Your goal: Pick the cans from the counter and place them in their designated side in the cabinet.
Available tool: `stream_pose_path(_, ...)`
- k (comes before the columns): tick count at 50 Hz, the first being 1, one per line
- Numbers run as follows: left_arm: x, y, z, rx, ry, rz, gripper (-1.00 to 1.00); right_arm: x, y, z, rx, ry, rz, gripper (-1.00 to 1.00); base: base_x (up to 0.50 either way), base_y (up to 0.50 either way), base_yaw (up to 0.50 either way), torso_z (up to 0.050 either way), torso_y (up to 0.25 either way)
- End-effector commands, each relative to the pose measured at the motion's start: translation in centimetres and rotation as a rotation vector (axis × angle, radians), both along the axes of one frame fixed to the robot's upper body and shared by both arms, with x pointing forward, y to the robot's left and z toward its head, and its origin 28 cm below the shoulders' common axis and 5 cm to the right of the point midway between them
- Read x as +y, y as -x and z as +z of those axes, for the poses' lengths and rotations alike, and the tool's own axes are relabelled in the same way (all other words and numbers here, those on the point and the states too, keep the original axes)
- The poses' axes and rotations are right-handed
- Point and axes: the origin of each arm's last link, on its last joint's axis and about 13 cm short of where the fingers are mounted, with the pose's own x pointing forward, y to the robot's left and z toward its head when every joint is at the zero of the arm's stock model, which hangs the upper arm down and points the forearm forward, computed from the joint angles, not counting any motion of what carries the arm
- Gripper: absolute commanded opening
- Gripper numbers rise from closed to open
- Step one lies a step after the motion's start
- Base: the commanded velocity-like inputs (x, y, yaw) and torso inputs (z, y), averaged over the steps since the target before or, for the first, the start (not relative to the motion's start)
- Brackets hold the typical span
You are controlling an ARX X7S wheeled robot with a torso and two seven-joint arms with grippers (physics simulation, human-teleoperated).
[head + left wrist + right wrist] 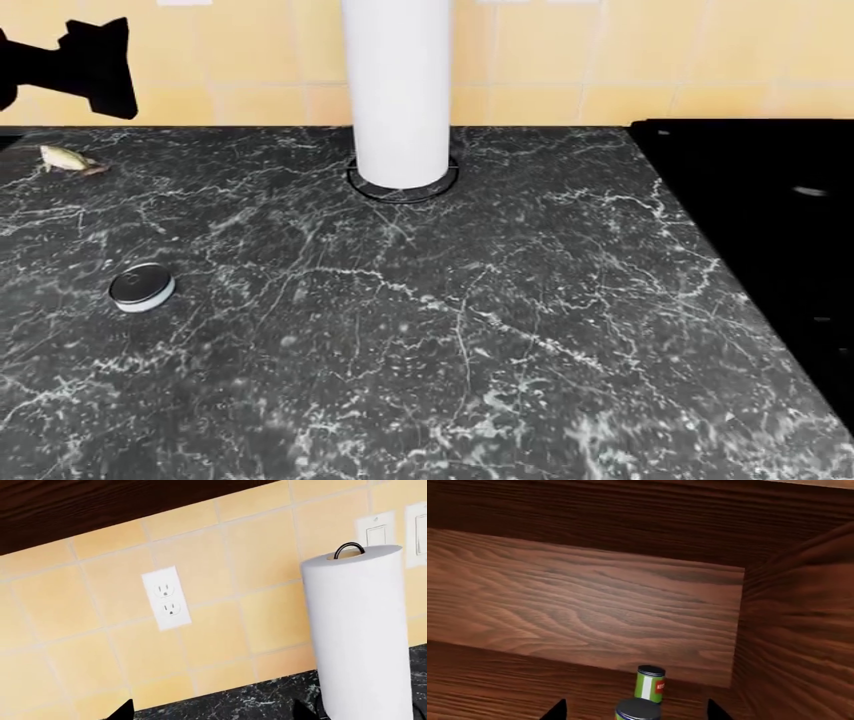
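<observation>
Between my right pincer [635,711] tips, spread wide, a grey-topped can [638,710] sits at the frame edge; whether I touch it I cannot tell. Just beyond, the green-labelled can [650,683] stands upright on the wooden cabinet [594,610] floor, near the back wall. On the counter [441,330], the squat can [142,287] rests alone. Farther back stands the paper-towel roll [399,90]. My left pincer [212,711] hangs released, its tips parted, facing the tiled wall.

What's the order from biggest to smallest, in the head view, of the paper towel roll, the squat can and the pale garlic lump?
1. Paper towel roll, by far the largest.
2. Squat can.
3. Garlic lump, though it lies farther from the camera, so these two are unsure.
</observation>
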Motion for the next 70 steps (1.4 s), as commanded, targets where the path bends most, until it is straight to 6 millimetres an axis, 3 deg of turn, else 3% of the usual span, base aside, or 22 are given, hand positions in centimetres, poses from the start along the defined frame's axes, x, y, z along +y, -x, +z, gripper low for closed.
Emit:
stream_pose_path(1, 0.0, -0.2, -0.2, 0.005, 0.004, -0.003, 1.0, 0.0, 0.0, 0.0, 0.0, 0.0, 0.0, 1.0, -0.31, 0.0, 0.0, 0.0, 0.0)
stream_pose_path(32, -0.1, -0.8, -0.7, 0.009, 0.018, -0.022, 1.0, 0.0, 0.0, 0.0, 0.0, 0.0, 0.0, 1.0, -0.28, 0.0, 0.0, 0.0, 0.0)
stream_pose_path(43, -0.5, -0.9, -1.1, -0.02, 0.013, -0.041, 1.0, 0.0, 0.0, 0.0, 0.0, 0.0, 0.0, 1.0, 0.0, 0.0, 0.0, 0.0, 0.0)
stream_pose_path(44, -0.5, -0.9, -1.1, -0.023, 0.014, -0.044, 1.0, -1.0, -2.5, -2.5, 0.084, -0.063, -0.04, 1.0, 0.0, 0.0, 0.0, 0.0, 0.0)
stream_pose_path(52, -0.9, -1.1, -1.4, -0.043, 0.038, -0.061, 1.0, -1.2, -4.6, -4.1, -0.008, -0.076, 0.049, 1.0, 0.0, 0.0, 0.0, 0.0, 0.0)
stream_pose_path(70, -1.5, -1.6, -2.5, -0.08, 0.099, -0.083, 1.0, -2.4, -6.4, -6.8, -0.05, -0.073, 0.193, 1.0, 0.0, 0.0, 0.0, 0.0, 0.0)
